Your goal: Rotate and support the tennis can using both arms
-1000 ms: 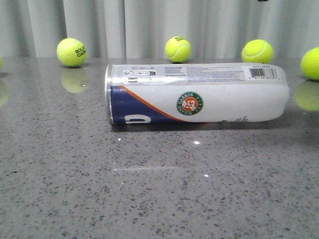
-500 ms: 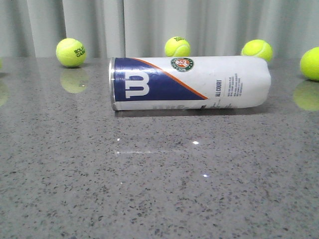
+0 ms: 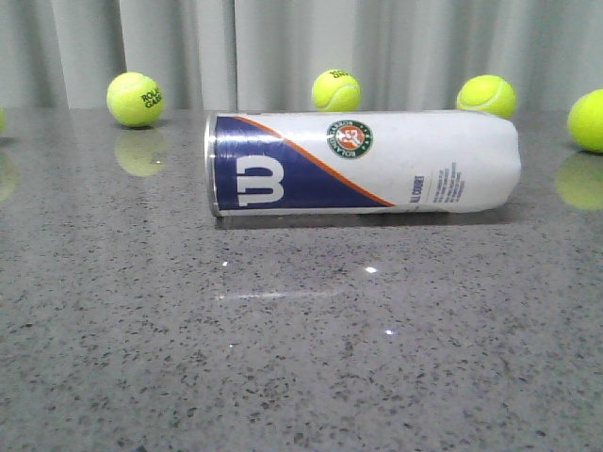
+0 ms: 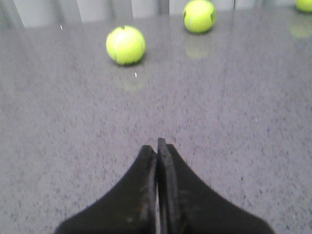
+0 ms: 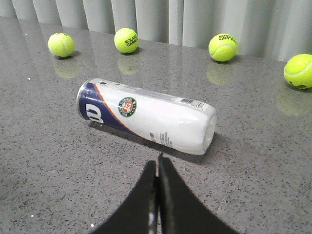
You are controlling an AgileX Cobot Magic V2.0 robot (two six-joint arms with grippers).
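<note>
The tennis can (image 3: pixel 363 162) was a long, smooth white plastic tube lying on its side on the desk (image 3: pixel 301 358), a glossy grey speckled stone-like surface that mirrored the things on it. A navy band with a white W logo covered the end on the left of the front view, edged by a thin orange stripe, with the round green-orange badge above it and a metal rim at that end; the other end was rounded white plastic. Fuzzy yellow-green tennis balls (image 3: pixel 135 99) sat well behind the can, along a pale pleated curtain (image 3: pixel 301 47).

The right gripper (image 5: pixel 158 170) had its black wedge-shaped fingers pressed together, holding nothing; the can (image 5: pixel 146 116) lay just ahead of its tips, apart from them, lying slantwise across the line of the gripper. The left gripper (image 4: pixel 157 155) was likewise closed and empty, its matte black fingers over bare desk, with only tennis balls ahead and the can out of its view.
</note>
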